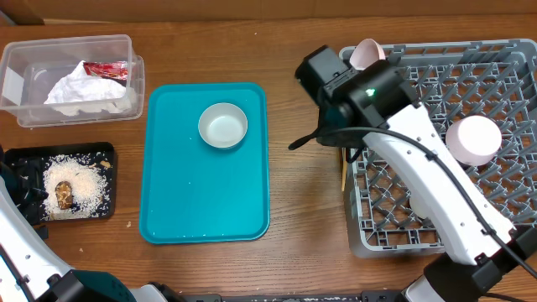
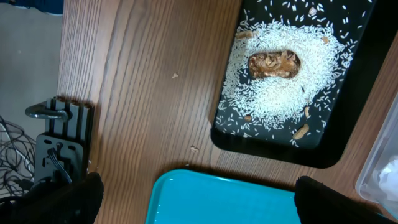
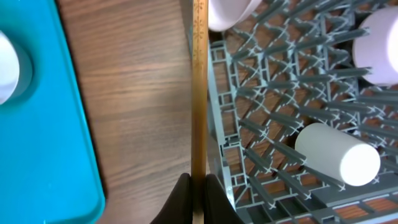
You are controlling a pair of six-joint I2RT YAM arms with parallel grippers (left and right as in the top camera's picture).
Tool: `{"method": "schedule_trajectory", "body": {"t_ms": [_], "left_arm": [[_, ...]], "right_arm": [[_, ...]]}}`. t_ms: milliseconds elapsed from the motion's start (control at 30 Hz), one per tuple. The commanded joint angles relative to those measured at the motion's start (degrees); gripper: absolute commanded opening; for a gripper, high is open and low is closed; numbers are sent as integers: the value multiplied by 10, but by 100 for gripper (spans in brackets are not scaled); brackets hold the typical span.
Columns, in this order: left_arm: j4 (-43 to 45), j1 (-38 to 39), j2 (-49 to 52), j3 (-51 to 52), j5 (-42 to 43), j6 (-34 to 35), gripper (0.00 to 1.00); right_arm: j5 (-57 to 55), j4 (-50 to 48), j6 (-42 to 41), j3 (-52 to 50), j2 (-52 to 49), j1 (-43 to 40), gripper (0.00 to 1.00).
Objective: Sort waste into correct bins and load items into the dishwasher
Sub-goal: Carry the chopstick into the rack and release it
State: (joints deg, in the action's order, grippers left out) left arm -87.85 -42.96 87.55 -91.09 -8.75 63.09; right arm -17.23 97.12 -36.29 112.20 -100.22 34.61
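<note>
Far left, clear tub [image 1: 38, 84]: sits at the back corner of the table [image 1: 302, 210], holding a crumpled white napkin [image 1: 84, 91] and a red wrapper [image 1: 106, 70] (the wrapper lies against the napkin's upper edge).
Black tray [image 1: 21, 159]: in front of the tub, carrying white rice scraps [image 1: 88, 180] around a brown lump [image 1: 64, 195].
Left gripper [image 2: 199, 186]: released, its fingers spread wide with nothing between them, hanging near the black tray.
Teal tray: in the middle of the table, beside both bins but apart from them.
Bowl [image 1: 223, 125]: upright on the teal tray's back half, white inside.
Wooden stick [image 3: 199, 93]: runs straight out from the fingers, just outside the rack's left wall (whether it touches the wall cannot be told).
Right gripper [image 3: 198, 196]: clenched on the stick.
Dish rack [image 1: 503, 67]: far right on the table, its pegs upright.
Small pink plate [image 1: 366, 53]: stands on edge at the rack's back-left corner.
Round pale plate [image 1: 474, 138]: propped among the pegs toward the rack's right side.
White cup [image 3: 339, 154]: lies on its side between the pegs.
</note>
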Motion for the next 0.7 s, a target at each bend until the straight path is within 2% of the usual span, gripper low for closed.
{"method": "schedule_trajectory", "body": {"t_ms": [0, 367, 667], "left_arm": [[-1, -2, 2, 2, -2, 10, 100], [-1, -2, 2, 2, -2, 10, 100], [-1, -2, 2, 2, -2, 10, 100]], "right_arm": [[45, -1, 53, -32, 14, -9, 4], [38, -4, 64, -165, 26, -95, 4], [74, -16, 123, -189, 26, -112, 4]]}}
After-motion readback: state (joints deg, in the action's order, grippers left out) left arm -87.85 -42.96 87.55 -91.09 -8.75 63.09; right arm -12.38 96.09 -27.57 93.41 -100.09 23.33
